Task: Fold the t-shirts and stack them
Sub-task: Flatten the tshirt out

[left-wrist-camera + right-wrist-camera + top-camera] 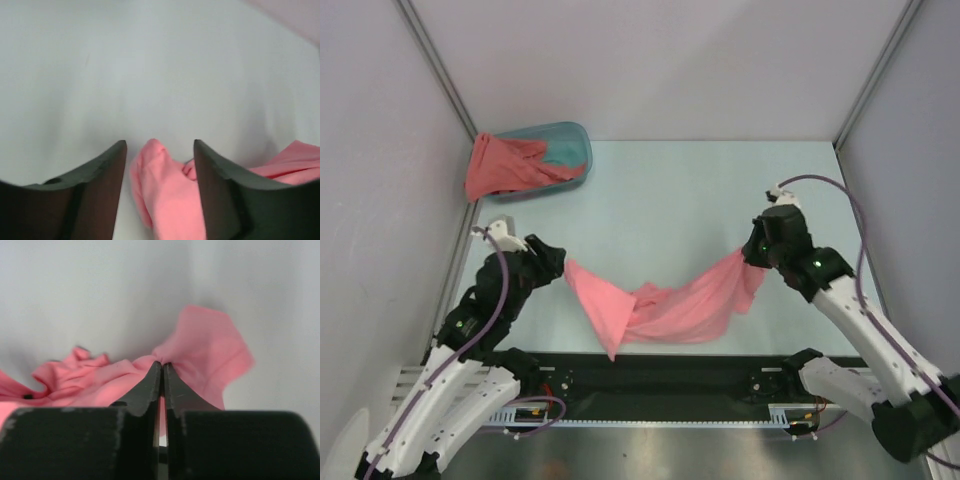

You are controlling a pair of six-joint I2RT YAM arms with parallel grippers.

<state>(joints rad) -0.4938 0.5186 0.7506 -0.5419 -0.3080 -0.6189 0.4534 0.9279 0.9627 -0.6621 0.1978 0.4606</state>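
A light salmon-pink t-shirt (670,305) is stretched, bunched and sagging, between my two grippers at the near middle of the table. My right gripper (752,252) is shut on its right end, and the wrist view shows the fingertips (163,363) pinching the fabric (210,345). My left gripper (558,264) is open at the shirt's left corner. In the left wrist view that corner (170,200) lies between the spread fingers (160,142) with a gap on the left side only. A darker coral-red t-shirt (500,165) hangs over the left rim of the tub at the back left.
A teal translucent tub (572,150) stands at the back left corner, partly filled by the coral-red shirt. Walls enclose the pale table (700,190) on the left, back and right. A black rail (660,385) with the arm bases runs along the near edge.
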